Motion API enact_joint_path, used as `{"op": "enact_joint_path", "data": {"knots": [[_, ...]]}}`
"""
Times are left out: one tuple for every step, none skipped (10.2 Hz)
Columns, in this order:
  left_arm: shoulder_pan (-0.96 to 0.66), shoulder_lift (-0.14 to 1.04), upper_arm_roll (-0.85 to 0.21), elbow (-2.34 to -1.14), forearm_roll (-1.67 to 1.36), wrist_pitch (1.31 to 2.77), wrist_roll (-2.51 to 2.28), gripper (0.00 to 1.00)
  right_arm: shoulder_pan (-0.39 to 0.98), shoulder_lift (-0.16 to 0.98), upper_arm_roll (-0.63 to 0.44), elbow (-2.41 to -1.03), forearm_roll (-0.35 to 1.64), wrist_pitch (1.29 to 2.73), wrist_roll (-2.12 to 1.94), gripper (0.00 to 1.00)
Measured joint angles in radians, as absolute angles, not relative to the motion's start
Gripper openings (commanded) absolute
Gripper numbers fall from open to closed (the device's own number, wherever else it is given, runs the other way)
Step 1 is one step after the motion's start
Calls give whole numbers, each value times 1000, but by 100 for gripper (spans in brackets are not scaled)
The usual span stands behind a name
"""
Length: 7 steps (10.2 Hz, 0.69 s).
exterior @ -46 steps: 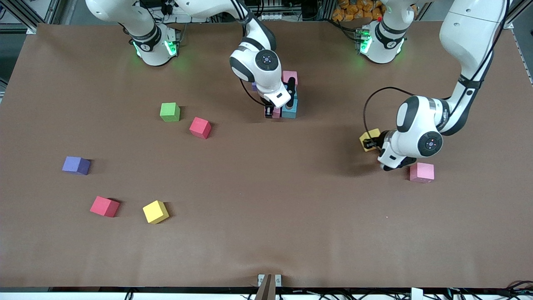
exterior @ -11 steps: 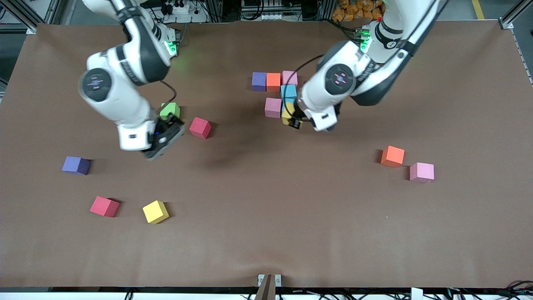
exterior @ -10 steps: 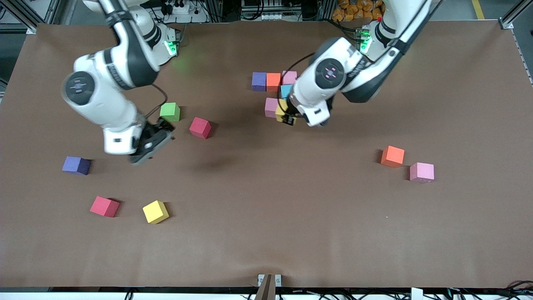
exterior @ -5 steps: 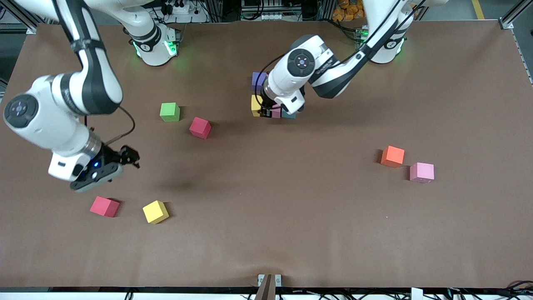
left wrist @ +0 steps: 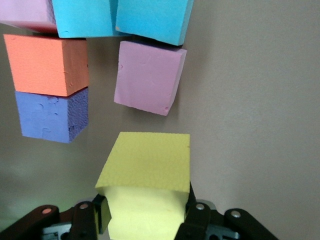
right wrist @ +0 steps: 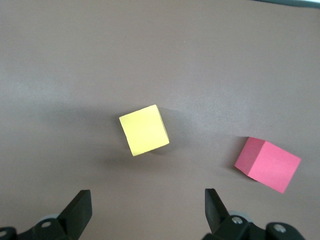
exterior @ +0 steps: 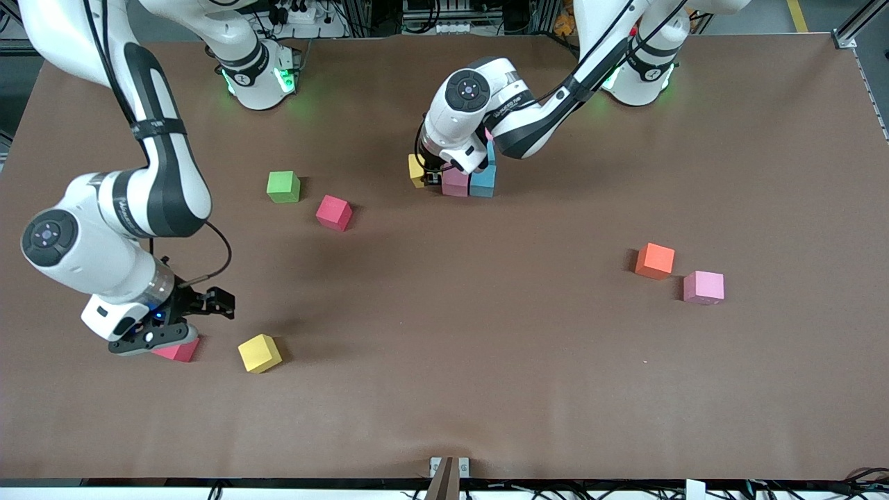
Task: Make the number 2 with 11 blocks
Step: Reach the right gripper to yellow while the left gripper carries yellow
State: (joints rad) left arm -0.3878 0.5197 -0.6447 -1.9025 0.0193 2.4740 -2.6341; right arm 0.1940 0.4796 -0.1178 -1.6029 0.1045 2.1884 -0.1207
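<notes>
My left gripper [exterior: 429,173] [left wrist: 145,216] is shut on a yellow block [exterior: 417,170] [left wrist: 146,175]. It holds it raised beside the pink block [exterior: 456,182] [left wrist: 148,77] of the part-built number 2, on the side toward the right arm's end. The left wrist view also shows that figure's purple block [left wrist: 47,115], orange block [left wrist: 46,64] and two light blue blocks [left wrist: 152,20]. In the front view the arm covers most of them, except the pink block and one blue block [exterior: 484,182]. My right gripper [exterior: 217,305] [right wrist: 147,210] is open and empty over bare table, near a loose yellow block [exterior: 259,353] [right wrist: 144,130] and a red block [exterior: 182,351] [right wrist: 267,164].
A green cube [exterior: 283,186] and another red block [exterior: 333,212] lie between the two arms. An orange block [exterior: 655,260] and a pink block [exterior: 703,287] sit together toward the left arm's end. The right arm hides the table area where it hangs.
The left gripper carried the yellow block across the figure toward the right arm's end. The right arm swung toward the front camera, now covers the loose purple cube and hangs by the red and yellow blocks.
</notes>
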Motion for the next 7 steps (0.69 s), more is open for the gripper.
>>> {"op": "enact_joint_path", "data": {"knots": [[-388,522,-643,-1917,19,2505,-2634,15,196,501,-118,-1598,105,2209,-99,100],[-388,524,-642,-1931,19,2534,-2634,15,198,522,-117,-1596,106,2233,-82,100],[-389,525,-642,-1945,19,2562,-2636,15,205,542,-117,-1594,108,2246,-54,100],[-391,525,-642,-1959,19,2585,-2638,15,218,557,-117,-1592,108,2252,-19,100],[-394,525,-642,-1969,19,2598,-2640,15,230,571,-116,-1592,108,2262,-2,100],[-399,525,-639,-1974,19,2602,-2641,15,237,585,-117,-1591,106,2278,-10,100],[-409,525,-633,-1976,19,2604,-2642,15,240,599,-117,-1591,103,2297,-55,100]]}}
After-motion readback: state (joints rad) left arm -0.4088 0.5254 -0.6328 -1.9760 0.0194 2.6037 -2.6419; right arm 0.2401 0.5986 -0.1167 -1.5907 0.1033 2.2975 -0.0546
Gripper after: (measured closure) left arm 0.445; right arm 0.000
